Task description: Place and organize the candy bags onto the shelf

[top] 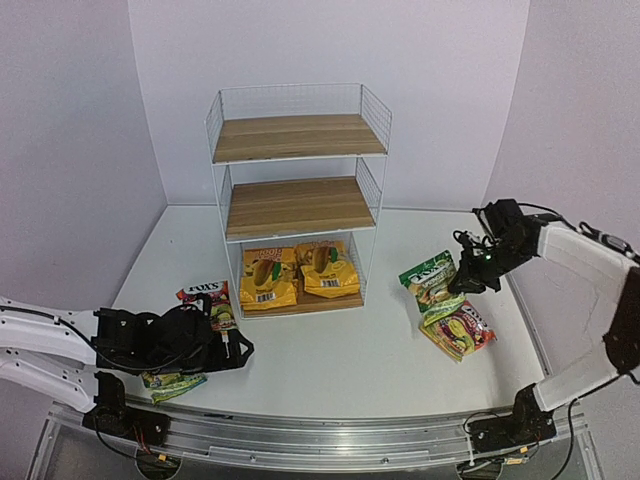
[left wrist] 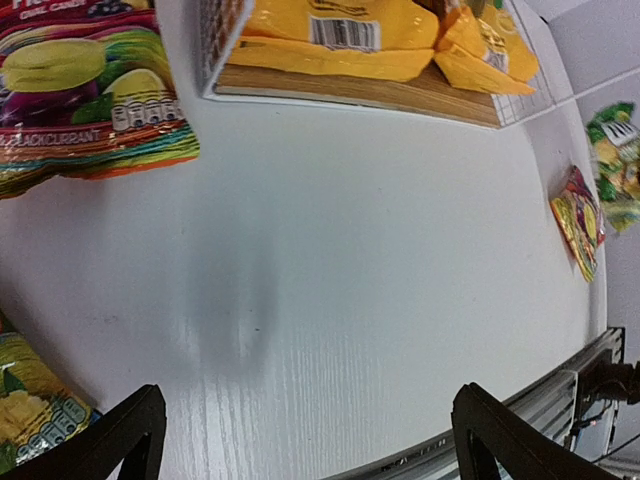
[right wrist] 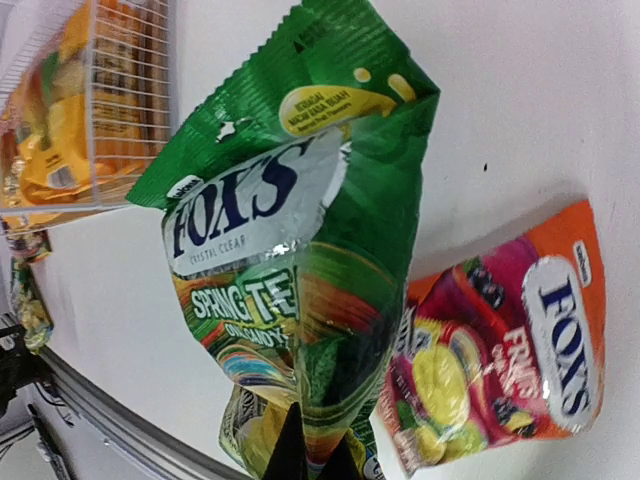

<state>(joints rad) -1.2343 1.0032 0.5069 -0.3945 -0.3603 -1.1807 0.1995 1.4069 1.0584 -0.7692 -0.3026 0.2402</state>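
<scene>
Big open stretch of white table [top: 360, 370] in the lower middle of the top view, between the arms and in front of the shelf [top: 295, 200]. Two yellow bags [top: 268, 277] sit side by side on its bottom board, hemmed in by the wire sides.

The right gripper [top: 462, 284] is clamped tight on one edge of the right green bag [top: 430, 280], which overlaps the right red bag [top: 462, 332] near the table's right edge. The left gripper [top: 240, 350] is spread wide and grips nothing, with the left red bag [top: 208, 300] just above it.

The left green bag [top: 172, 383] is mostly hidden under that arm. In the right wrist view, the fingertips [right wrist: 290, 450] barely peek in at the bottom.
</scene>
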